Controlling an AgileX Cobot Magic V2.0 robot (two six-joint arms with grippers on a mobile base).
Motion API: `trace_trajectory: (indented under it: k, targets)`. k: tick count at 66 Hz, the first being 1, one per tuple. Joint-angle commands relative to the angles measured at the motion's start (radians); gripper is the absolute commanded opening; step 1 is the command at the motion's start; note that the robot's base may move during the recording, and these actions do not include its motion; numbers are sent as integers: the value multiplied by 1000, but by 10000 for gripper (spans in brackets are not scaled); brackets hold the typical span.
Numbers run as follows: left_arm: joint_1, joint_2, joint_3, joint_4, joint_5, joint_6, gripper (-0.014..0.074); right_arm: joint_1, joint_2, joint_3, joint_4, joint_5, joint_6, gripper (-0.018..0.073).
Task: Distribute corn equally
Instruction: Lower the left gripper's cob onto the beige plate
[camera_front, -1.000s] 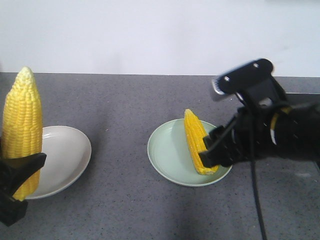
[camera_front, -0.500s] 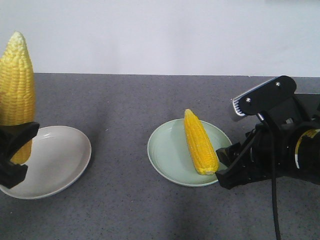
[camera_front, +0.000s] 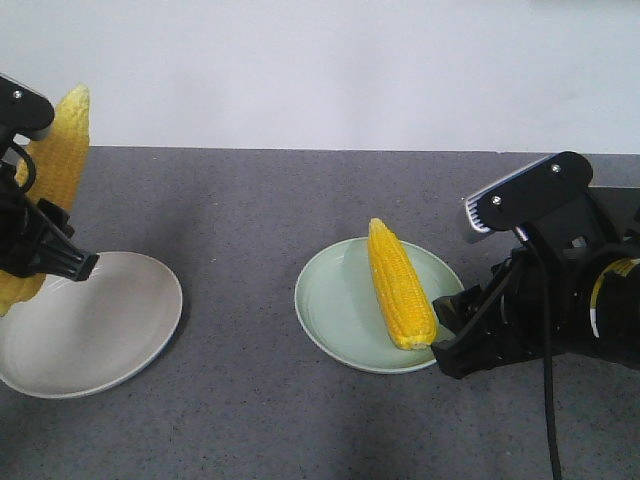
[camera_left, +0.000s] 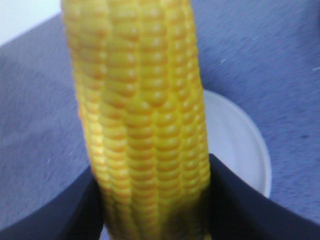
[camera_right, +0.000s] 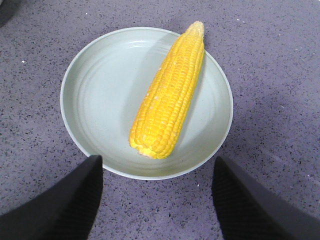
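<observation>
One corn cob lies on the pale green plate, tip pointing away; the right wrist view shows the same cob on that plate. My right gripper stands open just off the plate's near right rim, nothing between its fingers. My left gripper is shut on a second corn cob, held tilted in the air above the left edge of the white plate.
Both plates sit on a dark grey speckled countertop that runs to a white wall at the back. The right arm's black body and cable fill the lower right.
The left gripper has moved its cob and tilted it above the white plate. The right gripper stayed open beside the cob on the green plate and drew back slightly to the right.
</observation>
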Motion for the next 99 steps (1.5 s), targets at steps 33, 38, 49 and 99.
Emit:
trace_trajectory:
  k: [33, 38, 49, 99]
  targets:
    - [240, 319, -212, -382, 122, 253, 245, -2, -19, -25, -26, -45, -3, 463]
    - [240, 350, -212, -389, 123, 253, 245, -2, -19, -25, -26, -45, -3, 463]
    - [240, 418, -212, -389, 120, 252, 245, -2, -19, -25, -26, -45, -3, 463]
    - [240, 505, -212, -387, 96, 234, 499, -2, -19, -25, -26, -45, -3, 463]
